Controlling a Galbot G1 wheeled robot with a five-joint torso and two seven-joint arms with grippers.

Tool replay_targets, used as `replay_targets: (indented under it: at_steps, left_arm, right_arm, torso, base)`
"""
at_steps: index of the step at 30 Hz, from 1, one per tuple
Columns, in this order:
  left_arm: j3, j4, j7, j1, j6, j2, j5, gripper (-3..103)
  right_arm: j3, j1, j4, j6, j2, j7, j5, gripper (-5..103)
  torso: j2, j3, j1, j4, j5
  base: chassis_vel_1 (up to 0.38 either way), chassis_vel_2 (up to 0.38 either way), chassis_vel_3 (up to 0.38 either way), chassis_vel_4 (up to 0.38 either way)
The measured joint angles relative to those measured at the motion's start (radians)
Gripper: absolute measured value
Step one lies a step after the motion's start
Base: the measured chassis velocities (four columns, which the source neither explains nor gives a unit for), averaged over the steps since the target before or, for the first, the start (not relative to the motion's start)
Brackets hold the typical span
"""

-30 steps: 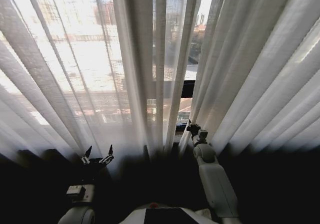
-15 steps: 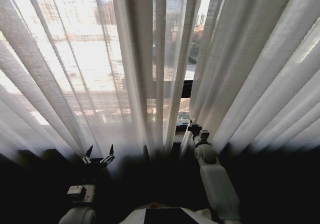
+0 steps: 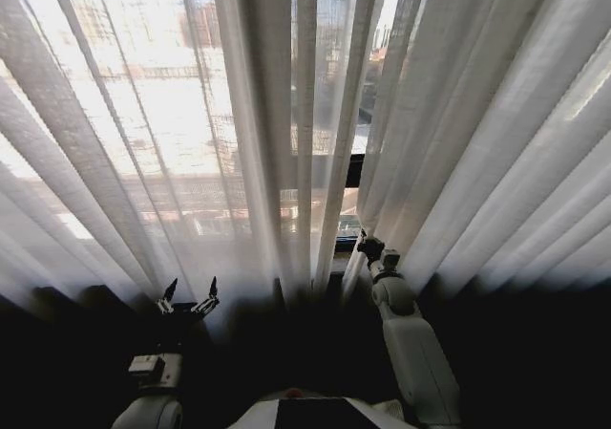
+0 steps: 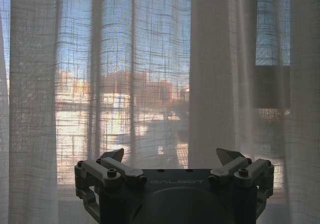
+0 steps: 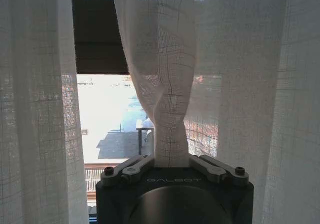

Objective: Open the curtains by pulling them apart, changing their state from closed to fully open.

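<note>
Two sheer white pleated curtains hang before me: a left panel and a right panel, with a narrow gap between them showing the window. My right gripper is at the inner edge of the right panel, shut on a bunched fold of that curtain. My left gripper stands open low down in front of the left panel, touching nothing.
A dark window frame bar shows through the gap, with a terrace outside beyond it. The floor area below the curtains is dark. My right arm reaches forward at the lower right.
The right gripper has barely moved, and the gap looks about the same. The left arm has not moved.
</note>
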Motion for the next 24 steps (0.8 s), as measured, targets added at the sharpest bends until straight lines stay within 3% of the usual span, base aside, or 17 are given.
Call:
replay_targets:
  at_steps: [11, 24]
  left_arm:
    - [0.001, 0.002, 0.001, 0.000, -0.002, -0.001, 0.000, 100]
    - [0.003, 0.004, 0.003, 0.001, -0.006, -0.002, 0.001, 100]
  right_arm:
    - [0.003, -0.002, 0.000, 0.000, -0.001, 0.000, 0.000, 0]
    - [0.013, -0.011, 0.013, 0.004, -0.003, 0.001, 0.001, 0]
  torso:
    - [0.000, 0.000, 0.000, 0.0000, 0.0004]
    - [0.000, 0.000, 0.000, -0.0001, 0.0001]
  base:
    - [-0.167, -0.161, 0.159, 0.174]
    - [-0.316, -0.318, 0.323, 0.323]
